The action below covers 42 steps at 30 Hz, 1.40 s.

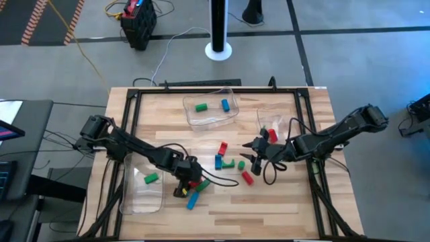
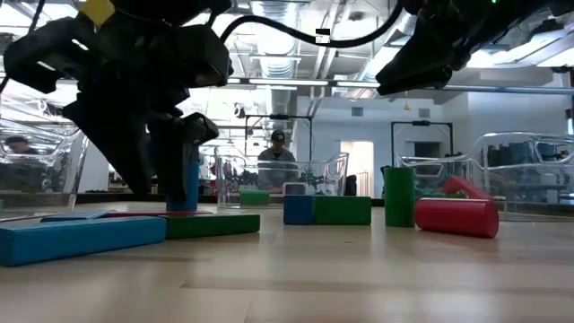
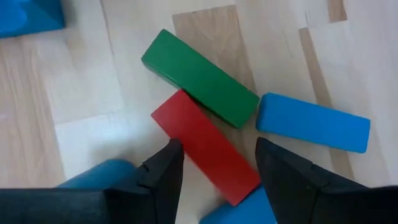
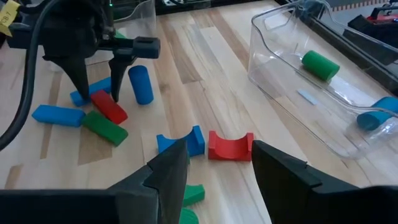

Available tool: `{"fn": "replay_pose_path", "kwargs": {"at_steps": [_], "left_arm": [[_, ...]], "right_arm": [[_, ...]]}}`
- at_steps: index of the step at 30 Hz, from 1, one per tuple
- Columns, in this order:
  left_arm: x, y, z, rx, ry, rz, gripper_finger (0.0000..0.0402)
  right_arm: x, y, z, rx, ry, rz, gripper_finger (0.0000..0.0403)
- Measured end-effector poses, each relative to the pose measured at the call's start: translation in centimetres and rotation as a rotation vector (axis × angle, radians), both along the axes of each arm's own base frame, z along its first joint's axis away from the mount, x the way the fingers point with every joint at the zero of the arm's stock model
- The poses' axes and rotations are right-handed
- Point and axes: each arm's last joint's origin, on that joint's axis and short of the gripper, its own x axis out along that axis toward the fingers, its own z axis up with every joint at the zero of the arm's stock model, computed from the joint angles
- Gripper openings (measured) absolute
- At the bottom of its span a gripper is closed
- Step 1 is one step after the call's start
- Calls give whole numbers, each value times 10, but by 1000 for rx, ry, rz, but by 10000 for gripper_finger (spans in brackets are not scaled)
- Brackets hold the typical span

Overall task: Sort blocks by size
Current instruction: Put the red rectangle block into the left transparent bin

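- Left claw (image 1: 186, 181) hung low near the worktop's front-left quarter, fingers (image 3: 165, 177) parted and holding nothing, straddling one end of the red bar (image 3: 205, 146) without clamping it.
- Just beside that red bar lay the green bar (image 3: 199, 78), touching it along one side, with a blue bar (image 3: 313, 122) close off the green one's end and a blue cylinder (image 4: 141, 84) standing upright next to the claw.
- Further out, a clear tray (image 1: 142, 195) sat at the worktop's front-left corner with a single green block (image 1: 151, 178) inside.
- Right claw (image 1: 253, 153) hovered right of the worktop's middle, also released and empty, above the centre cluster: an arched red block (image 4: 231, 147), an arched blue block (image 4: 181, 142) and green pieces nearby.
- Near the worktop's back edge stood a second tray (image 1: 212, 111) holding a green cylinder (image 1: 201, 107) and a blue cylinder (image 1: 226, 104); a third tray (image 1: 274, 122) at the right held what looked like a red piece.
- Judged the step in hand as a pick of the red bar by the left claw, sorting well short of done, most blocks loose on the worktop.
- Next move would call for settling lower, squaring the fingers across the bar's narrow sides, clear of the touching green bar, then clenching and lifting.
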Motion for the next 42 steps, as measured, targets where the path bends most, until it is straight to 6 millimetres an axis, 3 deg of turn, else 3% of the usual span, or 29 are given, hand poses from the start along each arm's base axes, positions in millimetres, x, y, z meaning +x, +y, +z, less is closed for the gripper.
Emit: {"fn": "replay_pose_path", "kwargs": {"at_steps": [10,22,26,33,42], "left_arm": [[9,-3,-19,61,39,81,191],[9,-4,-20,177,47,72,190],[10,-2,-20,213,35,58,170],[10,-2,-20,237,27,20,102],[10,-2,-20,245,24,-1,99]], "right_arm": [[0,0,0,-7,2,3,207],[0,0,0,-9,2,4,207],[0,0,0,-9,2,3,207],[0,0,0,-7,1,1,207],[0,0,0,-8,0,-1,207]]}}
